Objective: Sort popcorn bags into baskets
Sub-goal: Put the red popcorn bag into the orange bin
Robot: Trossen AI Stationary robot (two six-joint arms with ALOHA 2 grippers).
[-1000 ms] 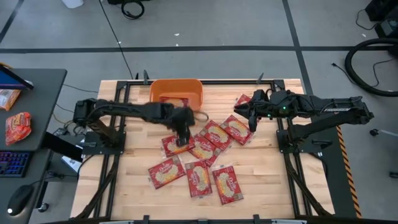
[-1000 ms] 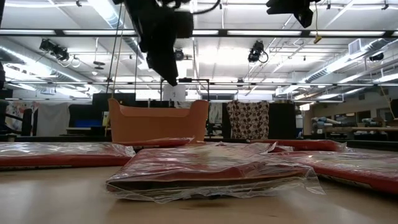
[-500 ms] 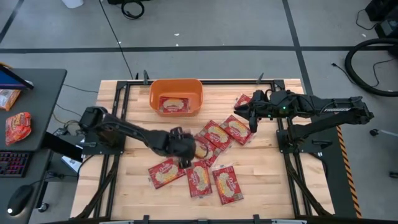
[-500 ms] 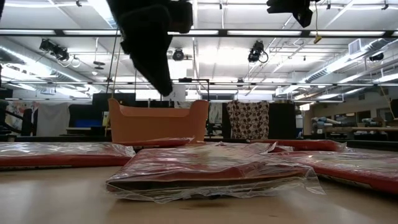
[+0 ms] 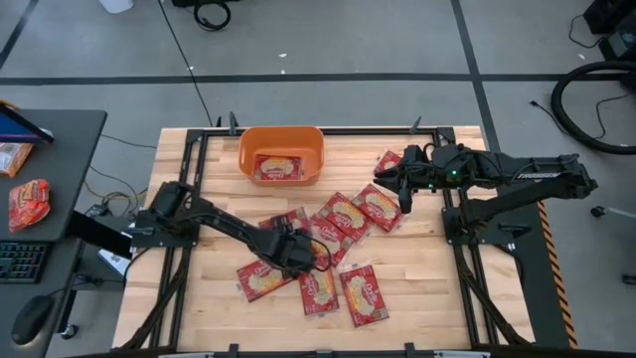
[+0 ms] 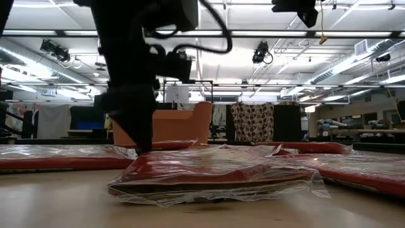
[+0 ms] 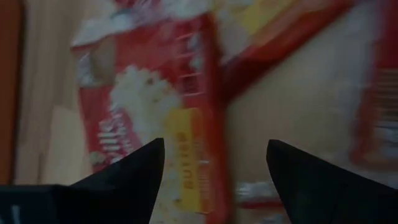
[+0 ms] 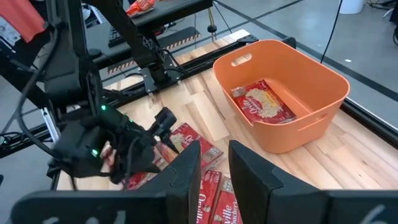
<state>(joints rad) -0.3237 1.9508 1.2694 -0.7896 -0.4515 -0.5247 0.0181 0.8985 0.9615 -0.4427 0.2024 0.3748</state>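
Several red popcorn bags with yellow labels lie flat and scattered on the middle of the wooden table. One more bag lies inside the orange basket at the far edge. My left gripper is open and slants down low over the bags. Its fingers stand on either side of one bag's long edge. In the low view the left gripper reaches down to bag level. My right gripper hovers high at the right, narrowly open with nothing between its fingers. My left gripper comes at the bags from above, slanting down, with its fingertips at the height of a bag's top. I cannot tell whether they touch it.
A black metal frame borders the table. Bare wood shows at the near left and near right. A side desk with a keyboard and snack packets stands off the table's left.
My left gripper has swung from just near the basket toward the table's near edge. It has come down to the scattered bags and tipped more steeply downward. The bag in the basket, half hidden by the arm before, now shows fully. The bags on the table have stayed put.
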